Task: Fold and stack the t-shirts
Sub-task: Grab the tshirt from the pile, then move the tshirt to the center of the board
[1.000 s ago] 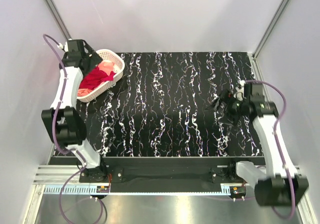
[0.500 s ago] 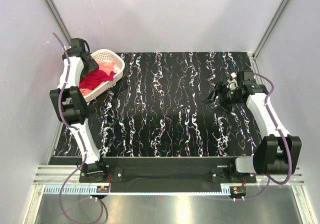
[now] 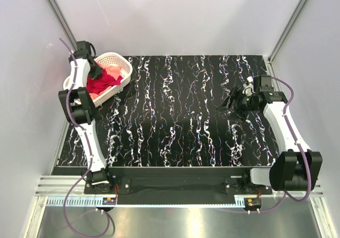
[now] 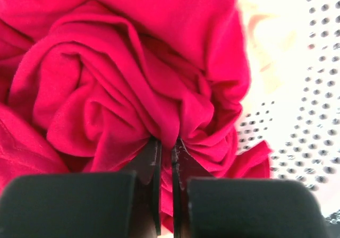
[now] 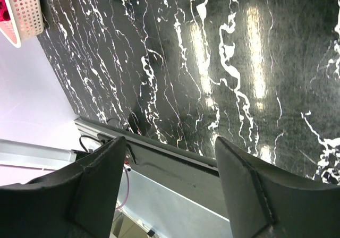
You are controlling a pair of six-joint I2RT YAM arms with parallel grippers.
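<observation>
The crimson red t-shirt lies bunched in the white lattice basket at the table's far left. The salmon-pink t-shirt sits behind it in the same basket. My left gripper reaches down into the basket. In the left wrist view its jaws stand nearly together, and the left gripper pinches a fold of the red t-shirt. A pale strip of the pink t-shirt shows at the right. My right gripper hovers over the table's right side, open, and the right gripper holds nothing.
The black marbled table spreads between the arms. The basket's perforated wall lies right of the red cloth. A corner of the basket shows in the right wrist view. The metal front rail runs along the near edge.
My left gripper went from wide open to shut on a fold of the red t-shirt in the basket. The right gripper's fingers narrowed somewhat and the right arm shifted slightly.
</observation>
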